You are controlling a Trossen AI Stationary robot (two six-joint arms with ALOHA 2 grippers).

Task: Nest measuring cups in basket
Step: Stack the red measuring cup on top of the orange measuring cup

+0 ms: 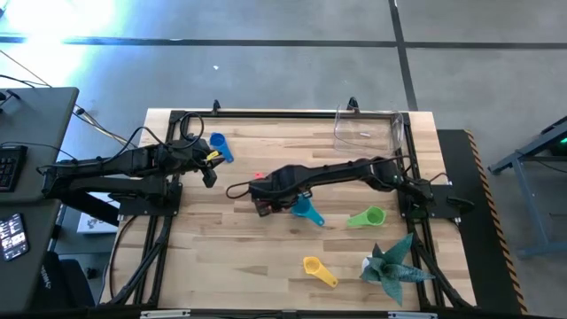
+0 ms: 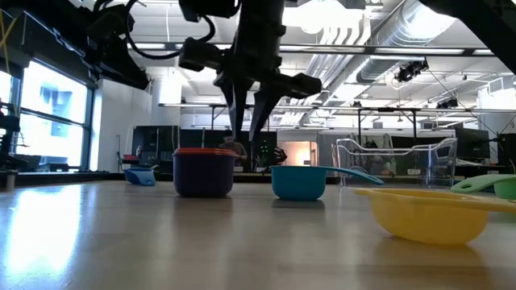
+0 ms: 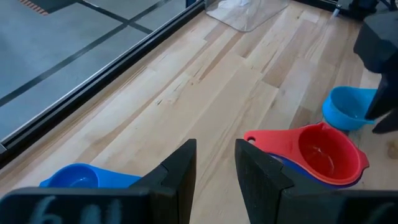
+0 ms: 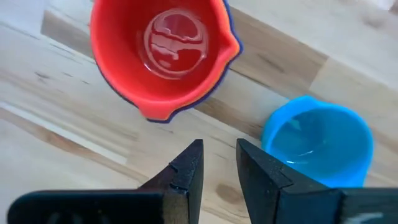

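Over the table from the high view, the right gripper (image 1: 262, 202) hovers mid-table over a red cup (image 1: 259, 176) that barely peeks out. The clear basket (image 1: 368, 129) sits well apart at the far edge. The left gripper (image 1: 209, 167) waits near the blue cup (image 1: 220, 147). The green cup (image 1: 368, 217) and yellow cup (image 1: 319, 270) are scattered, so a sweeping arm could knock them.

Down at table level, the red cup is nested in a dark purple cup (image 2: 203, 177), with the teal cup (image 2: 298, 182) just beside it. It's all smooth, glossy plastic, so I reckon a pinch on a thin rim could slip or drag the whole stack. The basket's see-through walls look light and easy to shove.

From the left wrist, that arm's fingers (image 3: 180, 177) stand a little apart with nothing between them, just bare pale wood planks.

From the right wrist, same deal: slightly parted jaws, empty, above the gap between the red cup and the teal one. The red cup has a shiny round bowl with a little pour lip. Coming down here, a finger could easily clip a rim and flip a cup.
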